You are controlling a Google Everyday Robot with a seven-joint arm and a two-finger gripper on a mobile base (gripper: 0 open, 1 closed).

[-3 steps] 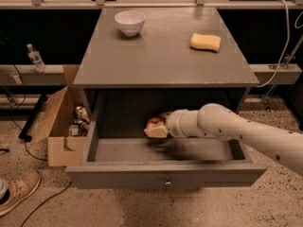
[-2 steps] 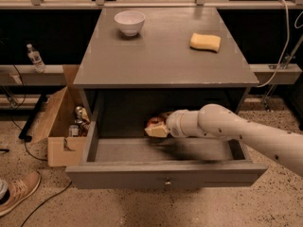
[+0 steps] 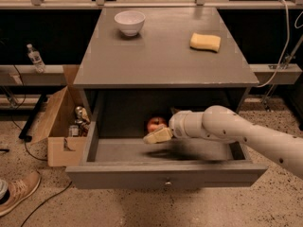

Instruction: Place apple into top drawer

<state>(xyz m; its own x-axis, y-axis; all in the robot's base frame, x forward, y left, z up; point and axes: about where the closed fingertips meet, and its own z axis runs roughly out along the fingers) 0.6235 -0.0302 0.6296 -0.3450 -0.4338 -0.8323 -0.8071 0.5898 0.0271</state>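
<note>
Tool has slipped lower, uncovering the apple just behind it, inside the open top drawer. It looks like a drop-off, but gripping or released, I cannot tell.

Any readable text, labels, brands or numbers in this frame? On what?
None readable.
Bottle label: too small to read.
Items in the box: too blurred to read.
Bowl, sponge, drawer front: no text.
Gripper, inside the drawer just in front of the apple: no markings visible.
</note>
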